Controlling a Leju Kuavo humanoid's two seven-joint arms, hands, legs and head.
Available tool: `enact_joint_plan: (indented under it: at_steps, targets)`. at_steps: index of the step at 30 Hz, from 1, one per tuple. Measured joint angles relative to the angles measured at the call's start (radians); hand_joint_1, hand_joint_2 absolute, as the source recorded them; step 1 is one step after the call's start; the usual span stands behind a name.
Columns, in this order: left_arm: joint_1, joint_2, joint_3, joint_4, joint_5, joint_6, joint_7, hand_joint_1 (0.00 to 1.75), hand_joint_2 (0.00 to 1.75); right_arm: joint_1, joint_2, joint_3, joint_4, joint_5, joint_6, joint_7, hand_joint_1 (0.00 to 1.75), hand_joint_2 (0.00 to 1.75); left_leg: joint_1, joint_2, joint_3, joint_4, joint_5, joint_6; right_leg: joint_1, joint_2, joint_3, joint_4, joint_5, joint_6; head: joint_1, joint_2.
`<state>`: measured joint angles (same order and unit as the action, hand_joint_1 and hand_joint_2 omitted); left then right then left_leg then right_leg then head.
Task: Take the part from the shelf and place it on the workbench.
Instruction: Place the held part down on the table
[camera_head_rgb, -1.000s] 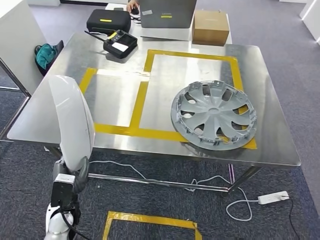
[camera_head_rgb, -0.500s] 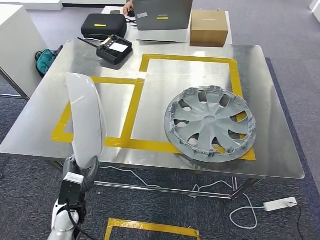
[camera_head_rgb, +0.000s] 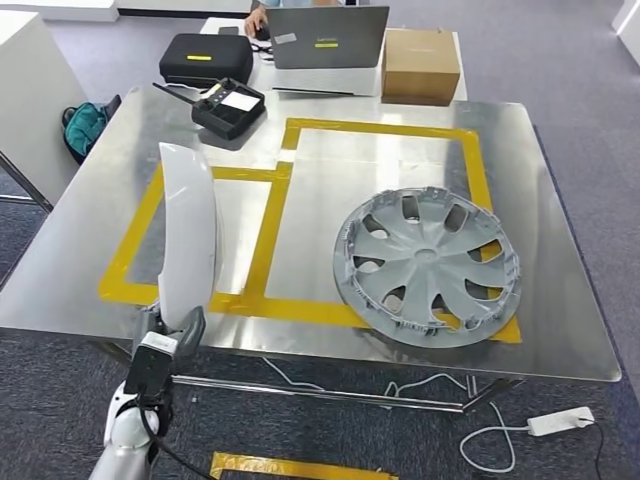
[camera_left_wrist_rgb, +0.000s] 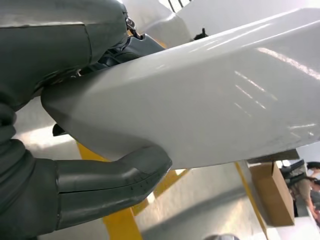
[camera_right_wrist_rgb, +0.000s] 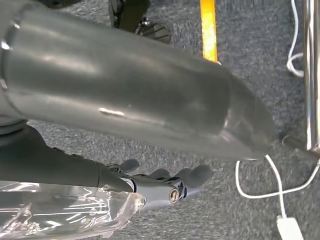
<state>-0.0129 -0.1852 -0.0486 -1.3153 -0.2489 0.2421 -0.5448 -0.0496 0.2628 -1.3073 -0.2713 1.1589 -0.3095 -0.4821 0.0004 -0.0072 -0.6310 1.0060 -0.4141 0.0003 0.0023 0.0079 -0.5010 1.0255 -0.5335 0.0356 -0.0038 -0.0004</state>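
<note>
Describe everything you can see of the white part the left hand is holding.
The white part is a long, curved, glossy shell that looks like painted plastic, with a smooth surface catching reflections. It stands roughly upright in the head view, its lower end gripped by the left hand, thumb under one face and fingers on the other. It is held above the near left edge of the steel workbench, over the yellow tape outline.

I see a glossy white part (camera_head_rgb: 187, 235) gripped by my grey left hand (camera_head_rgb: 175, 335). The workbench (camera_head_rgb: 573, 300) is brushed silver, marked with yellow tape (camera_head_rgb: 273, 210) rectangles. On it lies a pale grey hubcap (camera_head_rgb: 427, 262). The carpet (camera_head_rgb: 45, 400) is speckled dark grey.
</note>
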Motion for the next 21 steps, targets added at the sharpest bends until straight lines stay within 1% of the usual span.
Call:
enact_joint_plan:
  at_steps: [1, 2, 3, 4, 5, 6, 7, 8, 9, 10, 11, 12, 13, 14, 15, 16, 17, 18, 19, 20, 21]
  targets:
    - [-0.003, 0.001, 0.000, 0.002, 0.000, 0.000, 0.000, 1.75, 1.75, 0.000, -0.001, 0.001, 0.001, 0.001, 0.000, 0.000, 0.00, 0.00, 0.002, -0.001, 0.008, -0.002, -0.002, 0.005, 0.000, 0.000, 0.001, 0.013, -0.005, 0.006, 0.001, 0.000]
    - [-0.006, 0.002, -0.001, 0.003, 0.000, 0.000, 0.000, 1.75, 1.75, -0.001, -0.002, 0.002, 0.001, 0.001, 0.000, 0.000, 0.00, 0.00, 0.004, -0.001, 0.016, -0.003, -0.005, 0.011, -0.001, -0.001, -0.011, 0.038, -0.019, 0.012, 0.002, 0.000]
    - [-0.009, 0.002, -0.001, 0.005, 0.000, 0.000, 0.000, 1.75, 1.75, -0.004, -0.003, 0.002, 0.002, 0.001, 0.000, -0.001, 0.00, 0.00, 0.005, -0.002, 0.023, -0.003, -0.009, 0.016, -0.002, -0.001, -0.037, 0.085, -0.038, 0.017, 0.004, 0.000]
    - [-0.012, 0.002, -0.001, 0.007, 0.000, 0.000, 0.000, 1.75, 1.75, -0.005, -0.003, 0.003, 0.003, 0.001, 0.000, -0.001, 0.00, 0.00, 0.006, -0.001, 0.028, -0.003, -0.014, 0.019, -0.003, -0.001, -0.075, 0.151, -0.064, 0.020, 0.006, 0.000]
    - [-0.014, 0.003, -0.002, 0.010, 0.000, 0.000, 0.000, 1.75, 1.75, -0.006, -0.004, 0.003, 0.004, 0.001, 0.000, -0.001, 0.00, 0.00, 0.007, -0.002, 0.033, -0.003, -0.021, 0.021, -0.004, -0.001, -0.121, 0.221, -0.089, 0.023, 0.007, 0.000]
    - [-0.015, 0.003, -0.002, 0.013, 0.000, -0.001, 0.000, 1.75, 1.75, -0.004, -0.004, 0.003, 0.004, 0.001, 0.000, -0.001, 0.00, 0.00, 0.007, -0.002, 0.040, -0.003, -0.028, 0.021, -0.006, -0.002, -0.161, 0.273, -0.104, 0.025, 0.008, 0.000]
    - [-0.014, 0.003, -0.002, 0.017, 0.000, -0.003, 0.001, 1.75, 1.75, -0.002, -0.005, 0.003, 0.005, 0.001, 0.000, -0.001, 0.00, 0.00, 0.009, -0.003, 0.050, -0.003, -0.036, 0.019, -0.006, -0.002, -0.187, 0.292, -0.103, 0.027, 0.008, 0.000]
    - [-0.015, 0.004, -0.002, 0.020, 0.000, -0.006, 0.001, 1.75, 1.75, 0.000, -0.006, 0.003, 0.005, 0.002, 0.000, -0.002, 0.00, 0.00, 0.011, -0.005, 0.062, -0.003, -0.045, 0.016, -0.008, -0.002, -0.194, 0.273, -0.080, 0.030, 0.008, 0.000]
    - [-0.016, 0.004, -0.002, 0.023, -0.001, -0.010, 0.004, 1.75, 1.75, 0.001, -0.007, 0.003, 0.005, 0.002, 0.000, -0.002, 0.00, 0.00, 0.014, -0.006, 0.077, -0.002, -0.055, 0.012, -0.010, -0.002, -0.184, 0.220, -0.037, 0.034, 0.009, 0.000]
    - [-0.020, 0.004, -0.003, 0.027, -0.004, -0.013, 0.008, 1.75, 1.75, 0.002, -0.008, 0.003, 0.006, 0.003, 0.001, -0.003, 0.00, 0.00, 0.017, -0.006, 0.090, -0.002, -0.066, 0.007, -0.014, -0.002, -0.167, 0.150, 0.019, 0.039, 0.010, 0.000]
    - [-0.027, 0.004, -0.004, 0.031, -0.008, -0.016, 0.014, 1.75, 1.75, 0.002, -0.008, 0.004, 0.007, 0.005, 0.001, -0.004, 0.00, 0.00, 0.018, -0.007, 0.102, -0.001, -0.075, 0.000, -0.017, -0.002, -0.152, 0.089, 0.057, 0.041, 0.012, 0.000]
    - [-0.036, 0.005, -0.005, 0.036, -0.014, -0.017, 0.021, 1.75, 1.75, 0.001, -0.008, 0.004, 0.009, 0.006, 0.001, -0.004, 0.00, 0.00, 0.018, -0.008, 0.109, 0.000, -0.083, -0.006, -0.019, -0.002, -0.139, 0.046, 0.080, 0.035, 0.014, 0.000]
    - [-0.047, 0.007, -0.006, 0.042, -0.023, -0.016, 0.030, 1.75, 1.75, 0.000, -0.008, 0.005, 0.011, 0.008, 0.002, -0.003, 0.00, 0.00, 0.017, -0.009, 0.113, 0.000, -0.089, -0.013, -0.019, -0.001, -0.134, 0.026, 0.090, 0.026, 0.016, 0.000]
    - [-0.057, 0.008, -0.007, 0.048, -0.035, -0.013, 0.038, 1.75, 1.75, -0.001, -0.008, 0.007, 0.012, 0.010, 0.002, -0.003, 0.00, 0.00, 0.016, -0.010, 0.116, 0.000, -0.091, -0.020, -0.018, -0.001, -0.131, 0.024, 0.083, 0.014, 0.017, 0.000]
    - [-0.066, 0.010, -0.007, 0.056, -0.051, -0.006, 0.047, 1.75, 1.75, -0.001, -0.009, 0.008, 0.012, 0.012, 0.002, -0.003, 0.00, 0.00, 0.015, -0.010, 0.118, -0.002, -0.092, -0.026, -0.018, 0.000, -0.126, 0.025, 0.084, 0.002, 0.017, 0.000]
    - [-0.075, 0.013, -0.008, 0.064, -0.073, 0.006, 0.055, 1.75, 1.75, -0.001, -0.009, 0.010, 0.013, 0.014, 0.002, -0.004, 0.00, 0.00, 0.016, -0.009, 0.119, 0.004, -0.093, -0.031, -0.019, 0.001, -0.123, 0.024, 0.086, -0.005, 0.017, 0.000]
    - [-0.085, 0.015, -0.008, 0.074, -0.098, 0.021, 0.062, 1.75, 1.75, -0.002, -0.010, 0.012, 0.013, 0.016, 0.003, -0.005, 0.00, 0.00, 0.016, -0.007, 0.111, 0.021, -0.100, -0.035, -0.019, 0.002, -0.116, 0.023, 0.083, -0.012, 0.016, 0.000]
    - [-0.097, 0.017, -0.008, 0.086, -0.128, 0.041, 0.072, 1.75, 1.75, -0.003, -0.010, 0.014, 0.013, 0.017, 0.005, -0.005, 0.00, 0.00, 0.017, -0.005, 0.091, 0.058, -0.114, -0.039, -0.019, 0.002, -0.110, 0.021, 0.080, -0.018, 0.015, 0.000]
    - [-0.109, 0.019, -0.008, 0.100, -0.160, 0.064, 0.082, 1.75, 1.75, -0.004, -0.011, 0.016, 0.013, 0.019, 0.008, -0.006, 0.00, 0.00, 0.016, -0.003, 0.058, 0.114, -0.136, -0.041, -0.018, 0.002, -0.105, 0.020, 0.077, -0.024, 0.015, 0.000]
    - [-0.121, 0.023, -0.008, 0.116, -0.198, 0.090, 0.093, 1.75, 1.75, -0.005, -0.011, 0.018, 0.013, 0.021, 0.012, -0.006, 0.00, 0.00, 0.016, -0.003, 0.014, 0.180, -0.162, -0.042, -0.017, 0.002, -0.102, 0.020, 0.073, -0.028, 0.014, 0.000]
    - [-0.132, 0.026, -0.008, 0.133, -0.238, 0.118, 0.106, 1.75, 1.75, -0.006, -0.012, 0.020, 0.013, 0.022, 0.015, -0.006, 0.00, 0.00, 0.015, -0.003, -0.028, 0.237, -0.180, -0.041, -0.015, 0.002, -0.098, 0.020, 0.069, -0.031, 0.015, 0.000]
